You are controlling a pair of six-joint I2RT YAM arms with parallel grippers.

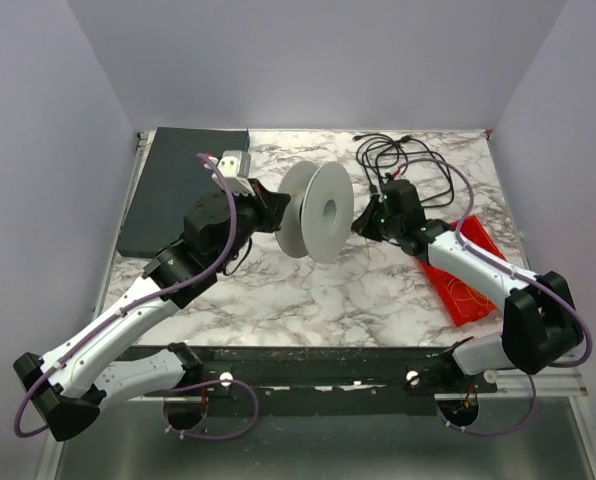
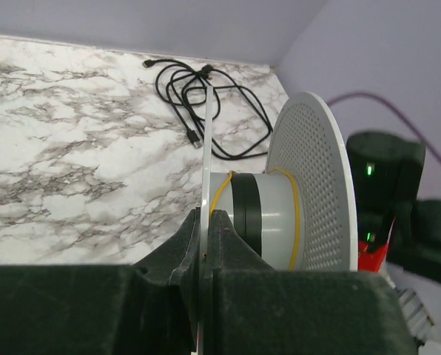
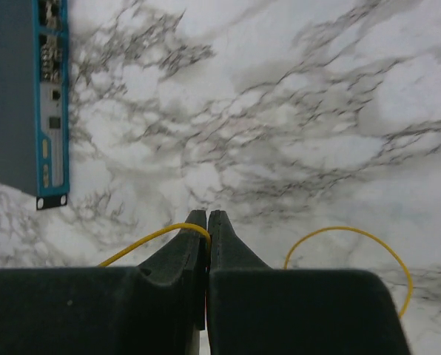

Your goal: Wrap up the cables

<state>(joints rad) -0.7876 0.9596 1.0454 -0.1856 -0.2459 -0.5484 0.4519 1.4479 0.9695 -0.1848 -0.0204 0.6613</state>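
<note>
A white spool is held up on edge above mid-table. My left gripper is shut on its near flange. Thin yellow cable runs in a couple of turns round the grey hub, beside a black band. My right gripper sits just right of the spool, shut on a strand of the yellow cable, which enters between the fingers. Another yellow loop lies on the marble to the right. More yellow strands rest on a red sheet under my right arm.
A coiled black cord with plugs lies at the back right, also in the left wrist view. A dark box covers the back left corner. Its blue edge shows in the right wrist view.
</note>
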